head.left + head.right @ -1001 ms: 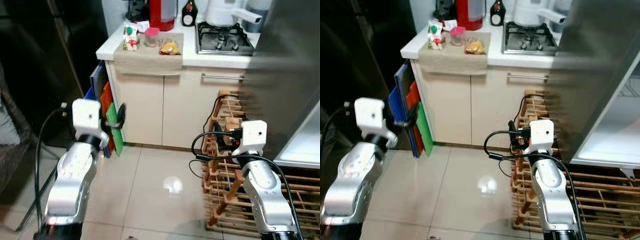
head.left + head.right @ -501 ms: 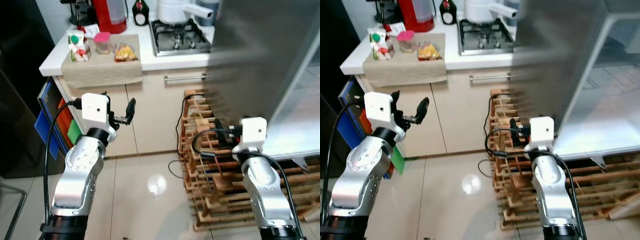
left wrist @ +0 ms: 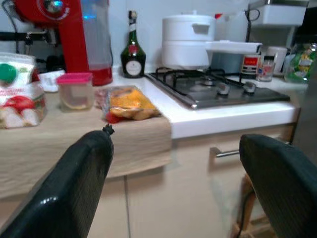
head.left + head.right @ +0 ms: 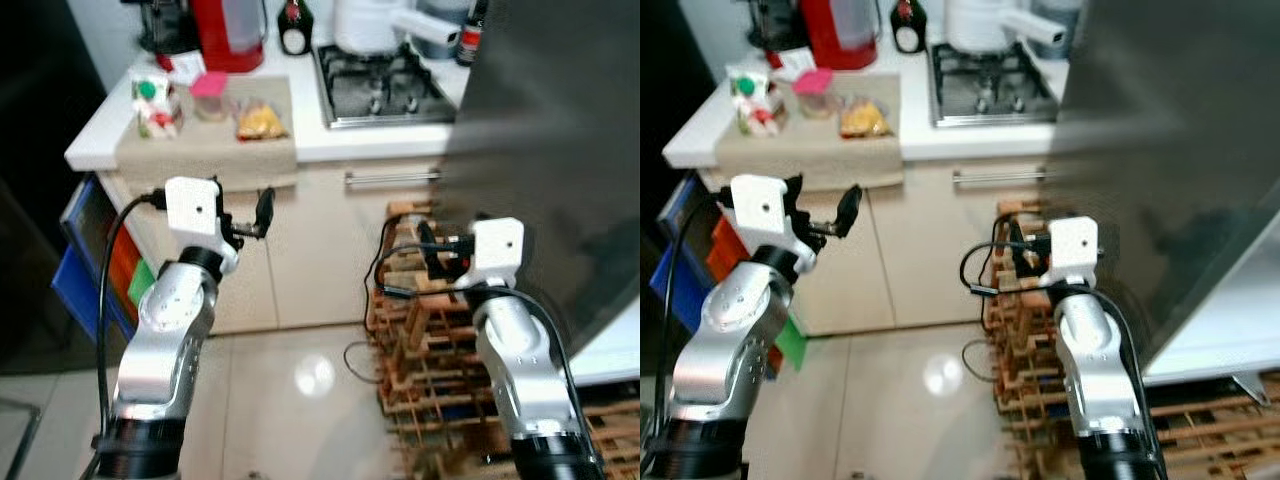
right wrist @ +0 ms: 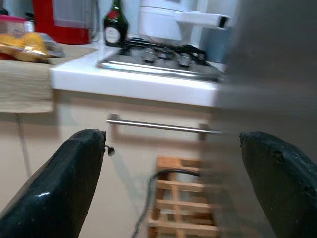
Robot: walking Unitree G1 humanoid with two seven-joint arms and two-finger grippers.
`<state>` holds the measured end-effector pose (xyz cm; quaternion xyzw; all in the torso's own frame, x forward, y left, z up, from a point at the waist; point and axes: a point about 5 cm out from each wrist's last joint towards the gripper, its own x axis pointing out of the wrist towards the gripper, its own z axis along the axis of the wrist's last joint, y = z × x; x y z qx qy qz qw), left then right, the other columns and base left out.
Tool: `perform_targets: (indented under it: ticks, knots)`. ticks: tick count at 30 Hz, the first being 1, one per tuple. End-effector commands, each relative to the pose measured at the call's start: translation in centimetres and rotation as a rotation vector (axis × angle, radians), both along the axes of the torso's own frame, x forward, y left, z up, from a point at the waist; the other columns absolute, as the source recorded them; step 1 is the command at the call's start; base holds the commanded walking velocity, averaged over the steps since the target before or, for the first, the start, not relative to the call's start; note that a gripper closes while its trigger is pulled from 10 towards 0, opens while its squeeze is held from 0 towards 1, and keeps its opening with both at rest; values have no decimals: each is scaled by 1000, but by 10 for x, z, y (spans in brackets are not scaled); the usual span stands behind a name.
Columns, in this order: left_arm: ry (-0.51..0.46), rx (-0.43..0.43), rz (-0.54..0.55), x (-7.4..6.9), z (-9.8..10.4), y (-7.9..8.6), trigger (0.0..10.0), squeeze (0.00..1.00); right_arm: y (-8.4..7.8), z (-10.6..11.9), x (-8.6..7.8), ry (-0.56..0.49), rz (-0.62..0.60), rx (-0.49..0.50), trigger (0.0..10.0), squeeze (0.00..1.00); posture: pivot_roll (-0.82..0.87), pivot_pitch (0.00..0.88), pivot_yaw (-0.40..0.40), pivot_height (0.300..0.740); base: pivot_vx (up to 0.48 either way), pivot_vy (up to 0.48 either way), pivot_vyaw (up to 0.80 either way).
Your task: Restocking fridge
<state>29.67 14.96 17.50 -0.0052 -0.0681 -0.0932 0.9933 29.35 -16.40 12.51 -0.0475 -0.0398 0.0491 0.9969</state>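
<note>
- The fridge door [image 4: 560, 150] — a grey steel slab — fills the head view from 1 to 4 o'clock, its edge beside the hob [image 4: 385, 90].
- Food waits on a beige cloth [image 4: 205, 150] at 11 o'clock: carton [image 3: 20, 96], pink-lidded tub [image 3: 75, 90], yellow packet [image 3: 130, 103].
- Left gripper [image 3: 173, 183], fingers spread wide, faces the counter.
- Right gripper [image 5: 168, 178] — equally wide apart, holding nothing — hangs before the drawer handle [image 5: 158, 126], above a wooden rack [image 4: 430, 350].

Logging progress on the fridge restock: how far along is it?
Barely started. Done: the fridge door stands open. In hand: nothing; left gripper and right gripper are open and empty. Left: the carton, pink-lidded tub and yellow packet sit on the counter.
</note>
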Motion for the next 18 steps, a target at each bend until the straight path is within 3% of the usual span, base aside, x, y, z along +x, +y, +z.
perform_targets:
  ticks: [1,12,15,18]
  knots:
    - [0,9,35,-1,0,10,10000,0,10,0,1,-5,31,4,10000,0,-38,0,22,740,0,472,0]
    - [-6,0,35,2,2,8,10000,0,10,2,1,-12,41,4,10000,0,-45,0,19,740,0,475,0]
    - [-14,29,44,3,3,8,10000,0,10,2,1,-17,39,7,10000,0,-45,0,19,740,267,400,0]
    - [-17,71,55,4,3,7,10000,0,11,3,1,-16,39,-2,10000,0,-40,0,21,740,0,0,0]
